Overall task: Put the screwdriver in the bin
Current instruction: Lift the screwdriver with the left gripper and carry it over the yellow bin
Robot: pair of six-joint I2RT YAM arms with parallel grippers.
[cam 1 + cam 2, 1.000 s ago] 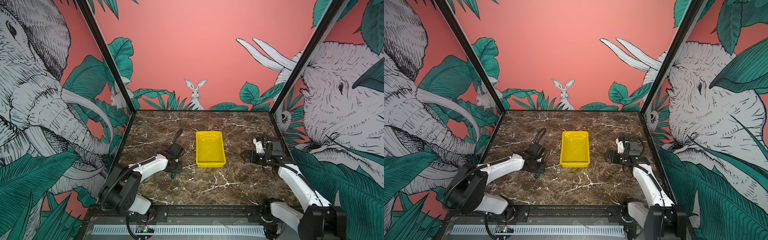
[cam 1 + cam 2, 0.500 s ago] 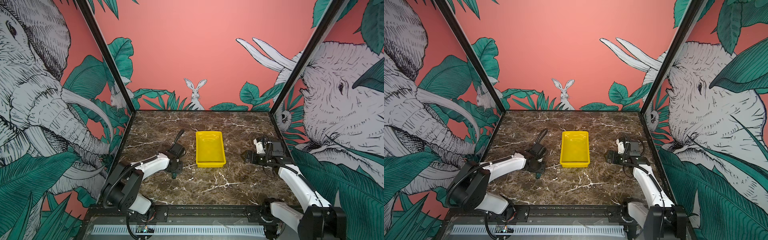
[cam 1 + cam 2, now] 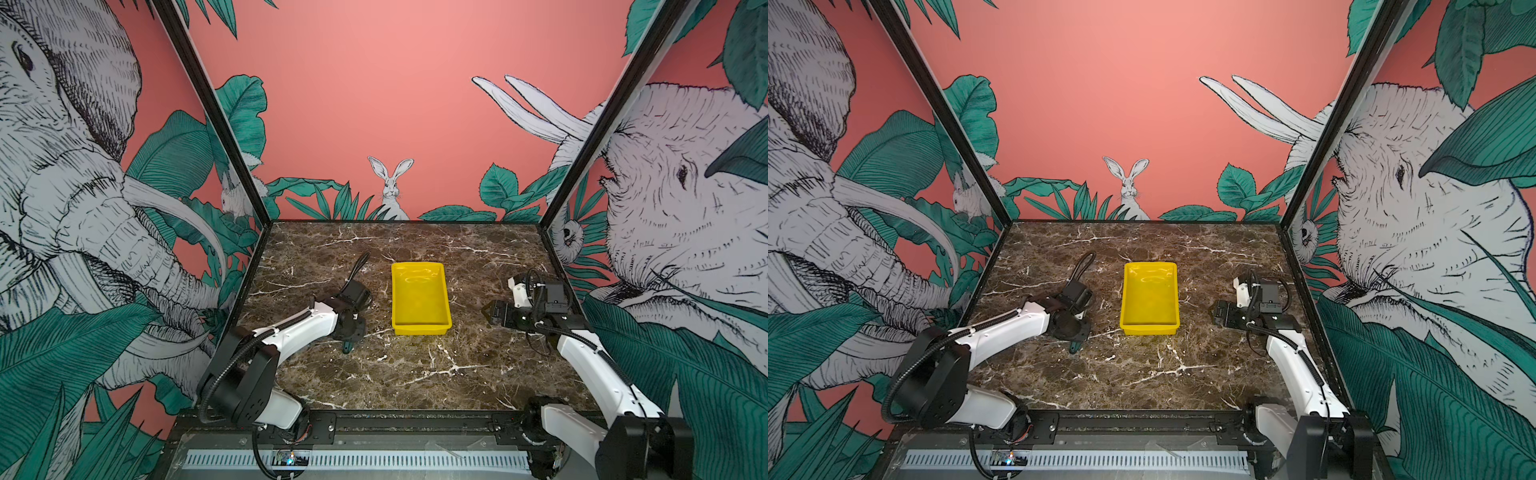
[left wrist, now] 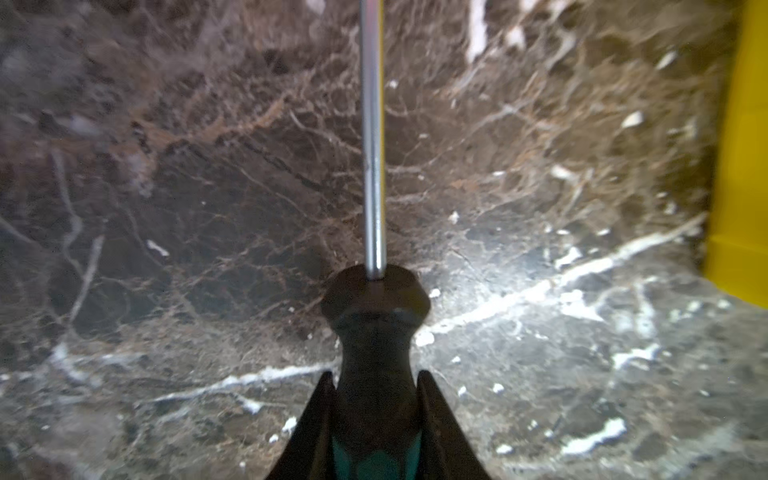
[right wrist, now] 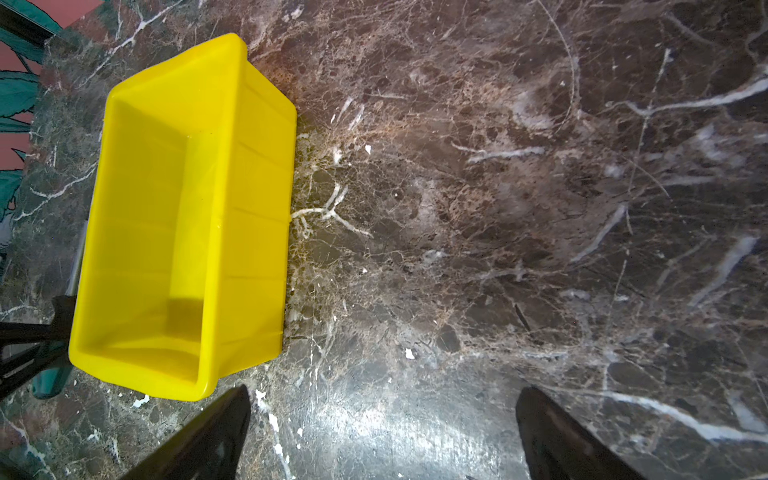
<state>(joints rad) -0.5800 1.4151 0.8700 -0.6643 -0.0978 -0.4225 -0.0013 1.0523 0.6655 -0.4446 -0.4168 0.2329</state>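
Observation:
The screwdriver [image 4: 374, 307] has a black and green handle and a thin metal shaft pointing away from the wrist. My left gripper [image 4: 375, 378] is shut on its handle, low over the marble just left of the bin. In both top views the green handle end [image 3: 347, 346] [image 3: 1074, 347] pokes out toward the front below the left gripper [image 3: 352, 330] [image 3: 1079, 328]. The yellow bin [image 3: 422, 329] [image 3: 1149, 329] [image 5: 257, 208] stands empty at the table's middle. My right gripper [image 3: 492, 311] [image 3: 1220, 311] [image 5: 382, 395] hovers open to the bin's right, holding nothing.
The brown marble table [image 3: 415, 374] is boxed in by painted walls at the left, back and right. A black rail [image 3: 395, 419] runs along the front edge. The bin's yellow wall [image 4: 744, 166] shows at the edge of the left wrist view.
My left gripper's jaws have closed on the screwdriver's handle. The right arm and the bin have stayed put.

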